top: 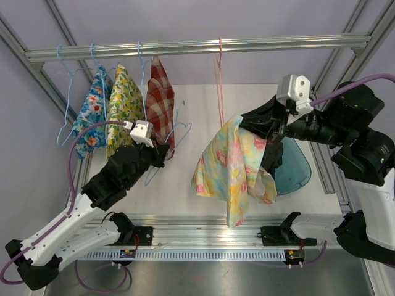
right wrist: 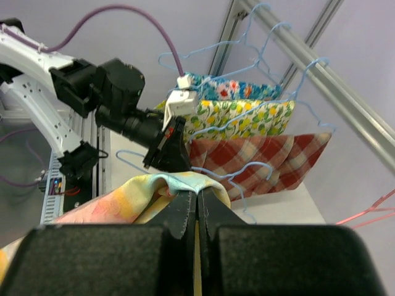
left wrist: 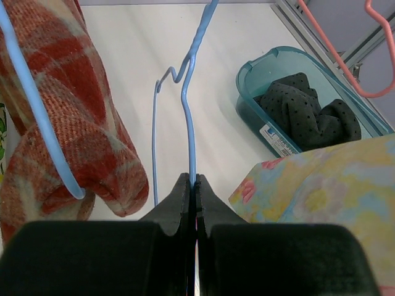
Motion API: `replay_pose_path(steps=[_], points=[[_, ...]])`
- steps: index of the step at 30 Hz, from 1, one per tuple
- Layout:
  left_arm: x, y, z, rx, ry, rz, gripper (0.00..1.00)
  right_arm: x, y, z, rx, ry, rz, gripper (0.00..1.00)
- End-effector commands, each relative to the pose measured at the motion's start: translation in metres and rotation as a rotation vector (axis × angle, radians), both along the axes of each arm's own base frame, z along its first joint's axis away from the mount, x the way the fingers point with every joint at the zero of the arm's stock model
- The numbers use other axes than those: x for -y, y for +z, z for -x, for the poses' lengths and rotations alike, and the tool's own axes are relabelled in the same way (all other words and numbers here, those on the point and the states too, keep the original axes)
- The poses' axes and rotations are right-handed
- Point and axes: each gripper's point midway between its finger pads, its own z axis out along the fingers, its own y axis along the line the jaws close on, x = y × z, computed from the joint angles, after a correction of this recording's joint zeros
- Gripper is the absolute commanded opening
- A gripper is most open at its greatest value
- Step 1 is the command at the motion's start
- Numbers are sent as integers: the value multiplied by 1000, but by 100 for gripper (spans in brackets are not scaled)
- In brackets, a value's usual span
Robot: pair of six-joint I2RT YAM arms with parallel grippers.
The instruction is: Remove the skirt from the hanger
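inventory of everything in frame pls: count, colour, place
rail: one, silver, across the back
table: one, white, under the rail
hung skirts: three, blue floral, yellow-green floral, red plaid, on the rail's left part
rail hangers: three, light blue, carrying those skirts
loose hanger: one, light blue, bare, right of the plaid skirt
pink hanger: one, bare, on the rail near its middle
pastel skirt: one, yellow-pink-blue floral, hanging mid-table
bin: one, teal, table's right side
dotted garment: one, dark, inside the bin
left tool: black, shut on the loose hanger
right tool: black, shut on the pastel skirt
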Motion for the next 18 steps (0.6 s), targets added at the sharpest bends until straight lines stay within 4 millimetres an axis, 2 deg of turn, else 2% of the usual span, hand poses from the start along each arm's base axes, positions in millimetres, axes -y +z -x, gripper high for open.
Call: replay_pose_path(steps=[1,9,13,16,18], points=[[5,49,2,110,-33,102,0,-7,-17,-11,-6,-6,31,0],[4,90,11,152,-51,208,0,-25,-99,-40,-32,0,226,0],[5,103,14,157,-55,248,0,-31,-138,-50,-25,15,315,0],[4,109,14,162,-51,265,0,-32,-181,-59,-40,16,409,0],[4,113,14,166,-51,273,0,-30,-200,-63,-47,9,452,0]])
